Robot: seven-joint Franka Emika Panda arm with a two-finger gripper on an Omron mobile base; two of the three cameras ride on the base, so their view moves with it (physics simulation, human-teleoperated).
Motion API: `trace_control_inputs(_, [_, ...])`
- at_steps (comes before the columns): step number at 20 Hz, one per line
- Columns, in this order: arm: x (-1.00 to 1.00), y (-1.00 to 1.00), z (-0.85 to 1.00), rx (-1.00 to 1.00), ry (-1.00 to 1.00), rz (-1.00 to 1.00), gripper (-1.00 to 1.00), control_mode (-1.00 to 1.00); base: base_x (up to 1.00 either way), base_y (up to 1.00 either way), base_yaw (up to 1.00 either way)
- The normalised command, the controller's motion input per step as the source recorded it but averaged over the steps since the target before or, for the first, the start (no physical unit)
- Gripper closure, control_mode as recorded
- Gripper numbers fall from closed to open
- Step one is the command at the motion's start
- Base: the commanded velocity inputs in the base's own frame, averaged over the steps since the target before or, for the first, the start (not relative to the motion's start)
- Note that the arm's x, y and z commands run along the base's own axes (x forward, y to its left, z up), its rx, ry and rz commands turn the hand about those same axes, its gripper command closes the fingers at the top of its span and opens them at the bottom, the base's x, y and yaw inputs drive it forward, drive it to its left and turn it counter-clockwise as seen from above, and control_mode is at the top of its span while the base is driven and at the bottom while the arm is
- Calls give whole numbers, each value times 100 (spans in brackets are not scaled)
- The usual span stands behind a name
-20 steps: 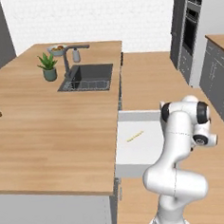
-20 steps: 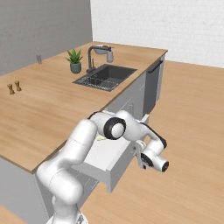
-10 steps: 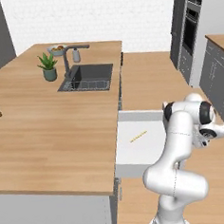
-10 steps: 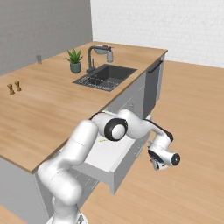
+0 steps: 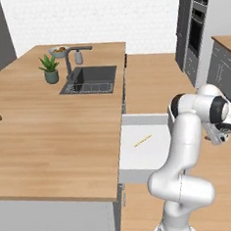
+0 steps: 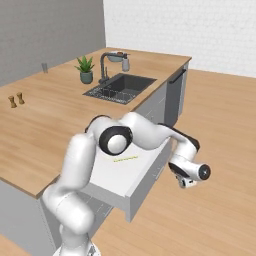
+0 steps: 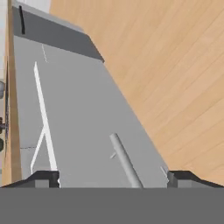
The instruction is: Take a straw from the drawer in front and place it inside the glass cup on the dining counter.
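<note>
The straw (image 5: 142, 141) is a thin, pale yellow stick lying flat and slightly aslant on the white floor of the drawer (image 5: 140, 159), near its middle, with nothing touching it. The drawer is pulled out from the side of the table (image 5: 51, 142), a wide shallow box with low pale walls and a flat light-grey front panel (image 6: 150, 175). That front carries a slim grey bar handle (image 7: 125, 162), round in section, seen close from the hand camera.

The pincer (image 6: 185, 183) hangs off the end of the white arm, out past the drawer front and above the plank floor, its two dark tips spread wide apart with nothing between them.

The table top is warm light wood laid in long planks, matte and smooth. Set into it is a dark rectangular sink (image 5: 89, 79) with a grey tap (image 5: 70, 62) bending over it. Beside the sink stands a small spiky green plant in a teal pot (image 5: 50, 69).
</note>
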Motion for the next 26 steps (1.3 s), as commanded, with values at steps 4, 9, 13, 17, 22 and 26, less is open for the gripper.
trace_control_inputs(4, [-29,51,100,-9,1,4,-100,-100,0,0,0])
trace_control_inputs(9, [3,81,100,-13,18,12,-100,-100,0,0,0])
trace_control_inputs(13, [31,83,96,-12,34,16,-100,-100,0,0,0])
trace_control_inputs(17, [48,79,58,-12,38,17,-100,-100,0,0,0])
trace_control_inputs(22, [43,41,-17,-13,24,13,-100,-100,0,0,0])
trace_control_inputs(26, [50,13,-64,-12,8,10,-100,-100,0,0,0])
